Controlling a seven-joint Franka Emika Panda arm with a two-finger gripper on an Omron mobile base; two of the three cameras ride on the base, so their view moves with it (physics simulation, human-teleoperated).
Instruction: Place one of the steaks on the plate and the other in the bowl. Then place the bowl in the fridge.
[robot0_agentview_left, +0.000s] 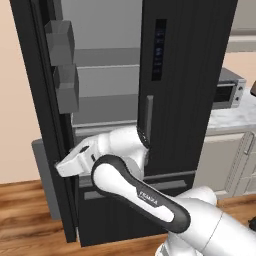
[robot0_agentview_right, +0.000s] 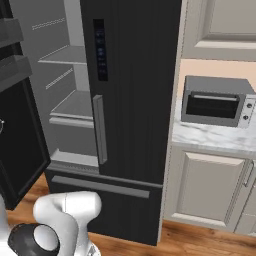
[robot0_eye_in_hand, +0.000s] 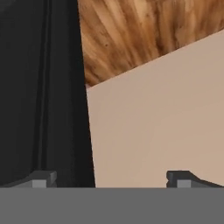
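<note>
The gripper (robot0_eye_in_hand: 111, 179) stands with its jaws spread wide and nothing between them; in the hand view the two small dark blocky fingertips (robot0_eye_in_hand: 43, 178) rise far apart. Behind the one fingertip runs the flat, matte black edge of the fridge (robot0_agentview_left: 185, 75)'s open left door (robot0_agentview_left: 47, 150), with faint vertical grooves; behind the other lies a plain, smooth beige wall (robot0_eye_in_hand: 166, 118), and beyond the gap between them a wedge of glossy, grained wood floor (robot0_eye_in_hand: 140, 35). In the left base view the white hand reaches toward the lower edge of that swung-out door, though whether it touches is hard to tell from here. The fridge is tall and black; its right door is closed and carries a slim grey vertical handle (robot0_agentview_right: 100, 130), and a grey bar handle (robot0_agentview_right: 100, 186) crosses the bottom drawer. The grey interior shows flat shelves (robot0_agentview_right: 75, 107), and boxy grey bins (robot0_agentview_left: 62, 70) hang on the open door. Away to the closed-door side, a boxy grey toaster oven (robot0_agentview_right: 217, 102) sits on a marbled white counter (robot0_agentview_right: 210, 137) over panelled beige cabinets (robot0_agentview_right: 207, 187).
</note>
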